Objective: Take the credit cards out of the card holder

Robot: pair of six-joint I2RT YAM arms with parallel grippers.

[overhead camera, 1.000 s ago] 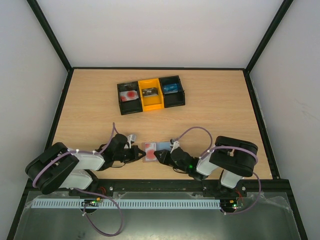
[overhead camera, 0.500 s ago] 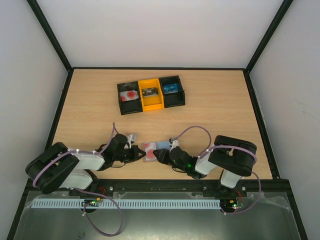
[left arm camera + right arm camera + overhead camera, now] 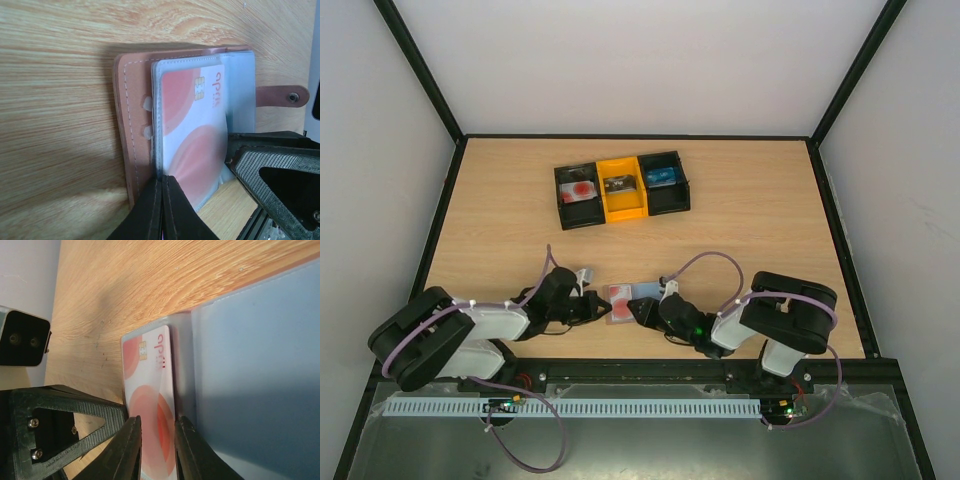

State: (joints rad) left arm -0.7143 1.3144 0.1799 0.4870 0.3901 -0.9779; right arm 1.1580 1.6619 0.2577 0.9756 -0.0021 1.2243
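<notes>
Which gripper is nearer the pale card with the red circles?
Right. The right gripper has a finger on either side of the card at its near end. The left gripper, shut, sits at the card holder pinkish edge, just beside the card.

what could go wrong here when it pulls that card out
1. The card sits in a clear sleeve. The right fingers may pinch both together, so the card won't slide out.
2. The shut left fingers touch only the edge of the holder, so it could drag along with the pull.
</notes>
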